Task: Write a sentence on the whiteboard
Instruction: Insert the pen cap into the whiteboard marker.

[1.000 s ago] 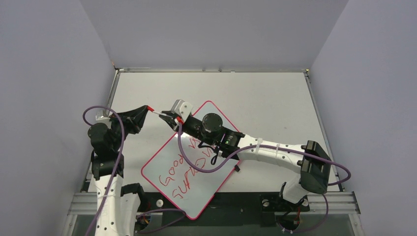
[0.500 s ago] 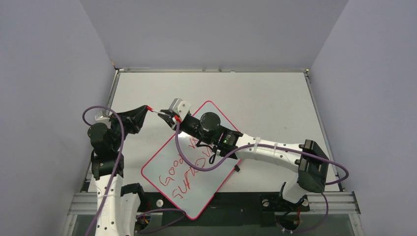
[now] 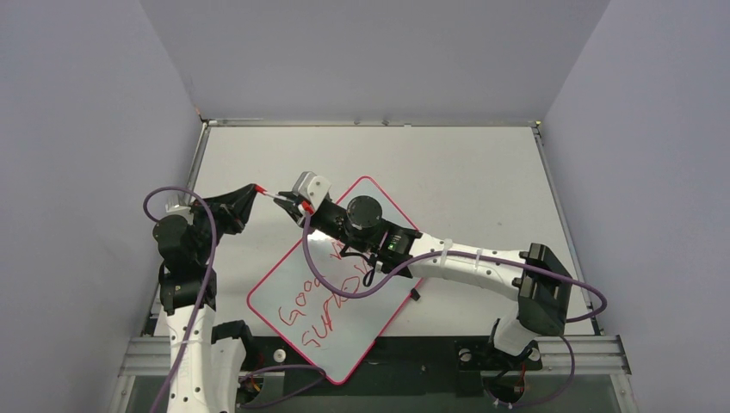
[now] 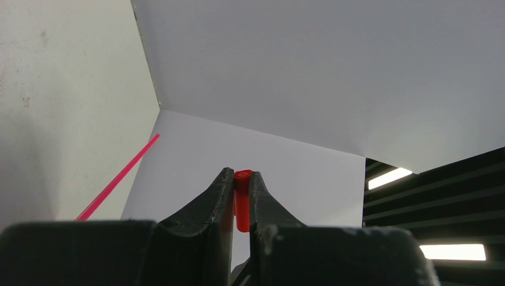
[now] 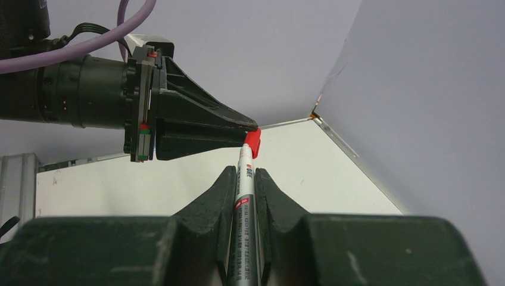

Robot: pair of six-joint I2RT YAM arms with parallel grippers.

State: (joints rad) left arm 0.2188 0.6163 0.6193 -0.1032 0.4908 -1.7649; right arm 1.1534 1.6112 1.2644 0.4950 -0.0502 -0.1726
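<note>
While left tool [image 3: 256,189] pinches red cap [image 4: 241,202], right tool [image 3: 293,205] clamps marker [image 5: 242,238], right arm [image 3: 465,262] overhanging whiteboard [image 3: 344,342]

1. A pale grey table [image 3: 465,172] filled the scene, with walls on its left, right and far sides.
2. A glossy whiteboard [image 3: 344,331] with a thin red frame lay flat on its near-left part, turned diagonally.
3. The board's nearest corner reached past the table's near edge.

The right pincer [image 3: 291,204] has edged its marker [image 3: 275,198] toward the cap [image 4: 242,202] in the left pincer [image 3: 255,190].
</note>
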